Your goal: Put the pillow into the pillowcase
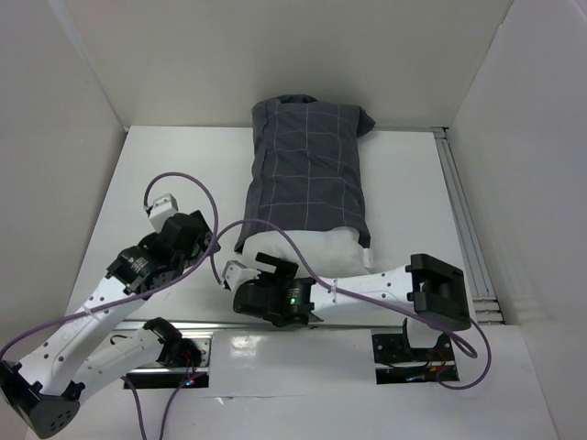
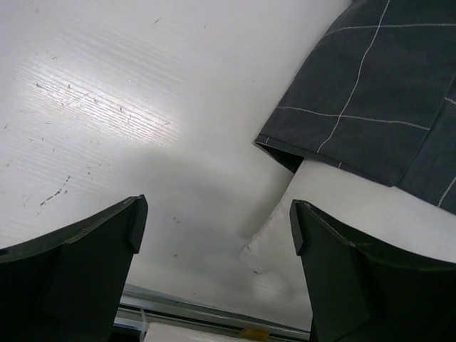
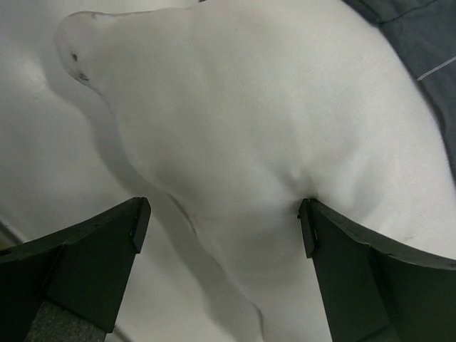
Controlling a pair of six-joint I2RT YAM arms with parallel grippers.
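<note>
Large dark charcoal-grey cloth pillowcase (image 1: 307,156) w/ thin pale grid lines lies lengthwise on the white table (image 1: 165,165). Closed end is at 12 o'clock, mouth faces 6 o'clock. Big plain white puffy pillow (image 1: 321,252) is mostly inside: the case looks plump along its length. Only a band of white sticks out at the 6 o'clock end, incl. a pointed corner at approx. 7 o'clock of the mouth.

State of left gripper (image 2: 217,206): released, jaws wide apart, nothing betw. them. It hovers over bare table at 9 o'clock of the mouth. In its wrist view the case's hem corner sits at 1–3 o'clock & the pillow's corner at 5–6 o'clock, apart from both fingers.

State of right gripper (image 3: 224,205): also spread wide, not clenched on anything. It sits at the pillow's bare end, 6–7 o'clock side. Jaws straddle the white bulge & one finger looks to press a small dimple in the stuffing: touching, not grasping.

Progress, my est.: most is done, last stretch is left. To do: pull the hem over the exposed band, or push that end deeper, so no white shows. Can't tell if the pillow fills the far corners at 12 o'clock; cloth bunches a bit there.
</note>
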